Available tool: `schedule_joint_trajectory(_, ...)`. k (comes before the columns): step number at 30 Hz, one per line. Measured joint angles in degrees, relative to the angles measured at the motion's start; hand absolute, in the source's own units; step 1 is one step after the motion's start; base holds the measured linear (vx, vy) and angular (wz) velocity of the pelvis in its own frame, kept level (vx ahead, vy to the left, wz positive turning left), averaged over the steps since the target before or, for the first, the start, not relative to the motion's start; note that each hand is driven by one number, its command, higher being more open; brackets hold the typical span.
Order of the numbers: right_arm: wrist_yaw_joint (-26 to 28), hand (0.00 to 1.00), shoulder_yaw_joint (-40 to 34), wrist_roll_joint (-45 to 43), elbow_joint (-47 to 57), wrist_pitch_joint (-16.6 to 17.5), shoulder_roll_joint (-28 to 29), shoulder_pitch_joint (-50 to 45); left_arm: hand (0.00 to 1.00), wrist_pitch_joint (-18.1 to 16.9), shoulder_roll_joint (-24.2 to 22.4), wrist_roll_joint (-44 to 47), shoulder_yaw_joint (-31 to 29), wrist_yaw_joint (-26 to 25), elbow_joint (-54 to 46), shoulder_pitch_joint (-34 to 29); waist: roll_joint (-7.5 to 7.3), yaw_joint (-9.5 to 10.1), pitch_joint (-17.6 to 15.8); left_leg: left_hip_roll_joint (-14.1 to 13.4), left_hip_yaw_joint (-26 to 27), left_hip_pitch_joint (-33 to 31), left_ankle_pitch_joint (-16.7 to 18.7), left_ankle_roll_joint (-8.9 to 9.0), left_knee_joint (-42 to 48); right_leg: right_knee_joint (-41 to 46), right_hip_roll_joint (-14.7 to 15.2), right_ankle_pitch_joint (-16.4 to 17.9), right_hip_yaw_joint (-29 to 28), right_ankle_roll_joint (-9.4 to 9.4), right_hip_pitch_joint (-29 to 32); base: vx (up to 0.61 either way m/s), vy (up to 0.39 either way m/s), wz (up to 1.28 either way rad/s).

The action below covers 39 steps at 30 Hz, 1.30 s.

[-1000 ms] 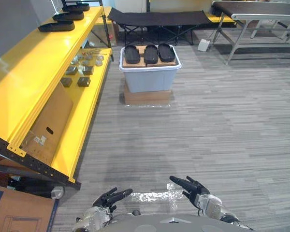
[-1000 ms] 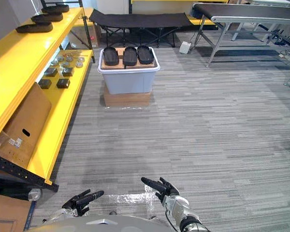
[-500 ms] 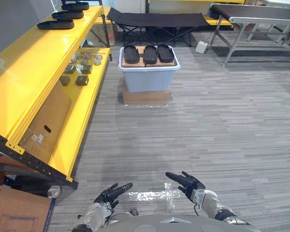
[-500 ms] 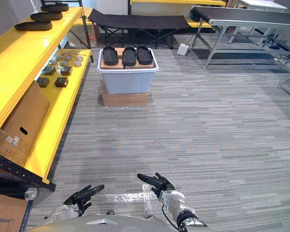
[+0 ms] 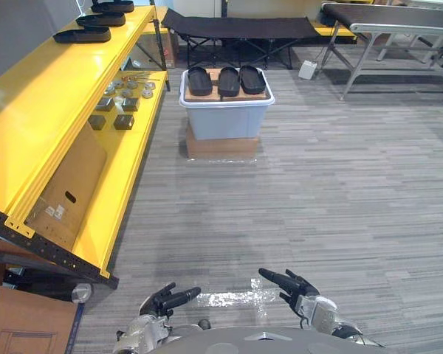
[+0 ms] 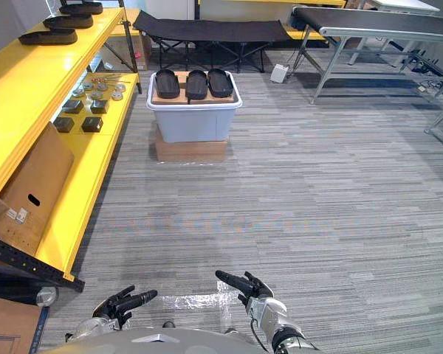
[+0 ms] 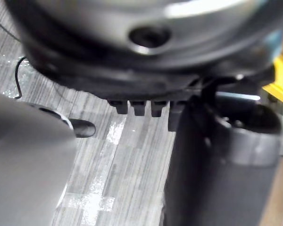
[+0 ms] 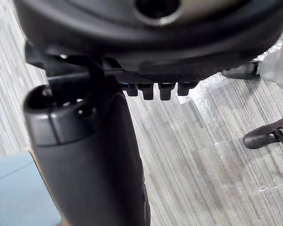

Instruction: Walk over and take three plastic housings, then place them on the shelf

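Three housings: black, side by side on a board atop a bin, far ahead across the floor and well apart from both hands.
Bin: pale grey, standing on a box whose top is hidden under it.
Shelf: yellow, along the left; its near end is cut off at the frame's edge.
Shelf top: more dark pieces at the far end, the farthest cut off.
Lower tier: small parts, too small to tell apart; a cardboard sheet leans there and hides what is behind it.
Left hand: well above the floor, fingers straight, holding nothing.
Right hand: beside it, fingers stretched forward, also empty.
Wrist views: each hand's fingers show as short stubs past its dark bulk, with floor beyond.
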<state>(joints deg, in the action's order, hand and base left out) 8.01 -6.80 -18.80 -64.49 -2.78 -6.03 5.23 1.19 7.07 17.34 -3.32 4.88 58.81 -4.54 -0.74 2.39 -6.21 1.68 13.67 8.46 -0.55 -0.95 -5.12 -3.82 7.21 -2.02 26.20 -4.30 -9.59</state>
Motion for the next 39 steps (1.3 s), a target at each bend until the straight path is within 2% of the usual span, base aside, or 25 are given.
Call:
schedule_joint_trajectory(6, -0.6, 1.0, 0.1, 0.3, 0.1, 2.6, 0.0, 0.2, 1.0, -2.5, -0.2, -2.3, 0.0, -0.7, -1.6, -0.9, 0.04, 0.62, 0.0, -0.1, 1.1, 0.0, 0.4, -0.16, 0.0, -0.1, -0.2, 0.0, -1.4, 0.01, 0.5, 0.0, 0.018, -0.1)
schedule_joint_trajectory(8, -1.3, 1.0, 0.0, -0.2, 0.2, 3.4, -0.1, 0.1, 1.0, -2.8, -0.7, -2.1, 0.0, -0.7, -3.6, -2.3, 0.26, 0.49, -0.1, 0.0, 1.1, 0.0, 1.4, -0.19, 0.0, 3.4, 0.7, 1.9, -1.5, -0.26, 2.1, 0.02, 0.044, -0.01)
schedule_joint_trajectory(10, -2.0, 1.0, -0.7, -1.3, 0.3, 3.7, -0.3, -0.3, 1.0, -2.9, -0.8, -1.6, 0.1, -0.6, -5.3, -2.9, -0.21, 0.41, -0.4, 0.6, 0.1, 0.1, 2.3, -1.0, 0.1, 12.5, 3.3, 5.5, -1.4, -1.53, 5.4, 0.07, 0.096, 0.14)
schedule_joint_trajectory(12, -2.4, 1.0, -2.1, -3.1, 1.9, 3.8, -0.4, -1.0, 1.0, -3.3, -1.5, -1.1, 0.2, -0.6, -5.6, -2.8, 0.44, 0.4, -2.1, 0.5, -1.6, 0.2, 3.4, -2.66, 2.1, 28.9, 7.0, 6.3, -1.6, -2.37, 11.8, 0.1, 0.104, 0.32)
schedule_joint_trajectory(13, -2.4, 1.0, -2.4, -3.7, 2.5, 4.2, -0.3, -1.4, 1.0, -3.3, -1.4, -1.0, 0.3, -0.6, -6.1, -2.5, 0.48, 0.14, -3.0, 0.3, -2.3, 0.3, 3.9, -3.52, 3.6, 33.5, 7.9, 6.3, -2.0, -2.81, 13.7, 0.11, 0.097, 0.5)
schedule_joint_trajectory(14, -2.2, 1.0, -2.7, -4.6, 3.0, 4.6, 0.0, -2.6, 1.0, -3.3, -1.4, -0.7, 0.5, -0.8, -6.8, -2.6, 0.56, -0.14, -3.8, -0.6, -3.1, 0.1, 5.7, -3.3, 6.9, 34.5, 7.6, 8.9, -3.7, -1.63, 14.9, 0.13, 0.098, 0.5)
schedule_joint_trajectory(15, -2.0, 1.0, -2.7, -4.7, 3.2, 4.8, 0.1, -3.6, 1.0, -3.3, -1.2, -0.6, 0.4, -0.8, -7.1, -2.9, 1.12, 0.17, -4.2, -1.3, -3.9, 0.1, 7.3, -3.01, 9.2, 32.3, 6.7, 9.5, -4.8, -1.69, 15.7, 0.14, 0.102, 0.43)
schedule_joint_trajectory(16, -2.0, 1.0, -2.7, -4.6, 3.5, 4.8, 0.2, -4.2, 1.0, -3.3, -1.0, -0.6, 0.4, -0.8, -7.2, -2.9, 1.0, 0.28, -4.2, -1.4, -4.4, 0.1, 7.9, -3.02, 10.0, 30.5, 6.4, 9.3, -5.3, -1.9, 16.1, 0.25, 0.065, 0.43)
schedule_joint_trajectory(17, -2.0, 1.0, -2.8, -4.5, 4.1, 4.8, 0.2, -4.9, 1.0, -3.2, -0.4, -0.5, 0.4, -0.7, -7.6, -2.7, 0.52, 0.24, -4.4, -1.5, -5.4, 0.4, 9.0, -2.77, 11.3, 25.0, 5.7, 8.5, -6.2, -2.6, 17.2, 0.23, 0.018, 0.34)
schedule_joint_trajectory(19, -1.9, 1.0, -3.2, -4.4, 4.6, 4.9, 0.3, -5.6, 1.0, -3.2, -0.3, 0.1, 0.4, -0.7, -7.7, -2.6, 0.62, 0.32, -4.5, -2.3, -5.7, 0.8, 10.5, -1.98, 12.7, 18.9, 4.8, 6.6, -6.1, -3.74, 18.5, 0.24, -0.014, 0.21)
schedule_joint_trajectory(22, -1.6, 1.0, -5.2, -4.4, 4.8, 6.9, 1.5, -6.5, 1.0, -2.3, -0.3, 0.3, 0.2, -0.6, -7.7, -3.0, 0.07, 0.56, -4.8, -2.8, -5.7, 2.9, 14.3, 0.11, 15.8, 15.6, 4.7, 3.5, -5.2, -1.71, 18.4, 0.26, -0.094, 0.05)
schedule_joint_trajectory(23, -1.0, 1.0, -5.2, -4.4, 4.8, 7.2, 1.8, -6.8, 1.0, -2.0, -0.3, 0.4, 0.2, -0.6, -7.7, -3.0, -0.25, 0.59, -4.8, -3.1, -5.8, 3.3, 16.2, 0.81, 17.4, 16.1, 4.5, 3.4, -5.3, -1.33, 18.4, 0.26, -0.204, 0.02)
schedule_joint_trajectory(24, -0.3, 1.0, -5.2, -4.4, 4.8, 7.2, 2.0, -7.1, 1.0, -1.8, -0.3, 0.6, 0.2, -0.6, -8.0, -3.0, -0.75, 0.6, -4.6, -3.5, -6.1, 3.3, 19.5, 2.24, 20.1, 18.0, 4.3, 4.2, -6.2, -0.01, 18.5, 0.29, -0.277, -0.01)
schedule_joint_trajectory(25, 0.3, 1.0, -5.3, -4.5, 4.7, 7.3, 1.8, -7.2, 1.0, -1.2, -0.8, 0.6, 0.3, -0.6, -8.8, -2.9, -0.25, 0.6, -4.7, -4.9, -6.2, 3.4, 22.9, 2.62, 22.9, 21.0, 3.3, 4.4, -6.9, 2.87, 18.9, 0.31, -0.299, -0.03)
schedule_joint_trajectory(26, 0.6, 1.0, -5.8, -4.6, 4.8, 7.4, 1.6, -7.3, 1.0, -1.0, -1.1, 0.9, 0.5, -0.7, -8.8, -3.0, 0.58, 0.43, -4.4, -6.2, -6.3, 3.5, 24.1, 3.35, 23.7, 22.8, 2.4, 4.9, -6.9, 3.73, 19.4, 0.36, -0.306, 0.0)
schedule_joint_trajectory(27, 0.8, 1.0, -6.2, -4.6, 4.7, 7.3, 1.2, -8.1, 1.0, -0.8, -1.6, 2.1, 0.6, -0.7, -8.6, -3.3, 2.03, 0.19, -2.9, -8.9, -6.3, 4.2, 25.4, 4.27, 24.2, 24.6, 0.2, 5.8, -6.2, 4.85, 19.1, 0.41, -0.275, 0.25)
schedule_joint_trajectory(28, 1.2, 1.0, -6.4, -4.6, 4.5, 7.3, 0.7, -8.3, 1.0, -1.0, -2.0, 3.5, 0.2, -0.7, -8.5, -3.1, 2.37, 0.04, -2.4, -11.0, -5.8, -0.3, 25.4, 4.38, 37.3, 25.5, -0.7, 6.2, -4.7, 5.37, 18.7, 0.49, -0.317, 0.3)
schedule_joint_trajectory(29, 1.2, 1.0, -6.4, -4.6, 4.4, 7.2, 0.1, -8.4, 1.0, -1.0, -2.8, 4.2, 0.3, -0.6, -8.4, -2.6, 3.13, 0.03, -2.6, -12.7, -5.0, -4.0, 23.3, 4.04, 45.1, 25.5, -1.6, 7.1, -4.3, 5.54, 18.2, 0.51, -0.301, 0.25)
schedule_joint_trajectory(30, 1.3, 1.0, -6.2, -4.5, 4.4, 7.0, -0.6, -8.7, 1.0, -2.4, -3.6, 5.5, -0.3, -0.8, -9.3, -2.2, 4.34, 0.51, -3.0, -16.2, -4.2, -8.4, 16.5, 4.75, 54.0, 22.9, -3.6, 7.5, -3.7, 6.0, 15.5, 0.53, -0.276, 0.15)
schedule_joint_trajectory(31, 1.4, 1.0, -6.2, -3.9, 4.3, 6.9, -0.9, -8.9, 1.0, -2.5, -3.9, 7.2, -0.9, -0.8, -9.4, -2.3, 4.51, 0.12, -4.0, -17.5, -4.8, -11.5, 16.3, 5.13, 60.0, 18.8, -4.9, 7.5, -3.2, 6.25, 11.3, 0.48, -0.206, 0.13)
schedule_joint_trajectory(32, 1.4, 1.0, -6.2, -3.9, 4.0, 6.9, -1.0, -8.9, 1.0, -2.5, -3.9, 7.5, -1.3, -0.8, -9.4, -2.0, 4.39, 0.08, -4.2, -17.1, -4.8, -12.6, 16.6, 5.1, 60.7, 17.3, -5.1, 7.5, -3.2, 6.73, 9.5, 0.48, -0.172, 0.16)
schedule_joint_trajectory(34, 1.7, 1.0, -6.2, -3.8, 3.6, 7.0, -1.0, -8.6, 1.0, -2.5, -4.3, 7.7, -2.0, -0.9, -9.8, -2.2, 4.02, 0.69, -4.5, -14.1, -4.6, -15.4, 18.5, 5.46, 55.8, 13.7, -5.0, 7.7, -3.8, 7.4, 4.9, 0.4, -0.116, -0.13)
schedule_joint_trajectory(36, 1.8, 1.0, -6.2, -2.0, 3.5, 7.3, -1.0, -5.7, 1.0, -3.8, -5.3, 7.8, -2.3, -1.3, -11.5, -3.0, 3.47, 2.1, -4.8, -9.0, -4.8, -19.5, 17.0, 5.76, 36.5, 10.7, -4.4, 7.6, -5.8, 7.14, 1.9, 0.39, -0.033, -0.59)
schedule_joint_trajectory(37, 1.7, 1.0, -6.1, -1.8, 3.5, 7.3, -1.0, -4.8, 1.0, -3.8, -5.3, 7.8, -2.3, -1.2, -11.9, -3.0, 3.39, 2.6, -4.9, -8.1, -5.2, -20.6, 15.2, 5.79, 31.5, 10.1, -4.3, 7.7, -6.5, 6.99, 1.3, 0.38, 0.032, -0.74)
schedule_joint_trajectory(39, 1.7, 1.0, -5.1, -2.0, 3.7, 7.5, -1.0, -3.1, 1.0, -3.9, -5.9, 7.4, -2.3, -1.3, -12.0, -3.1, 3.9, 4.06, -5.9, -6.5, -7.1, -22.1, 4.7, 6.89, 18.0, 9.1, -4.8, 10.3, -9.4, 4.17, -2.1, 0.38, 0.091, -0.68)
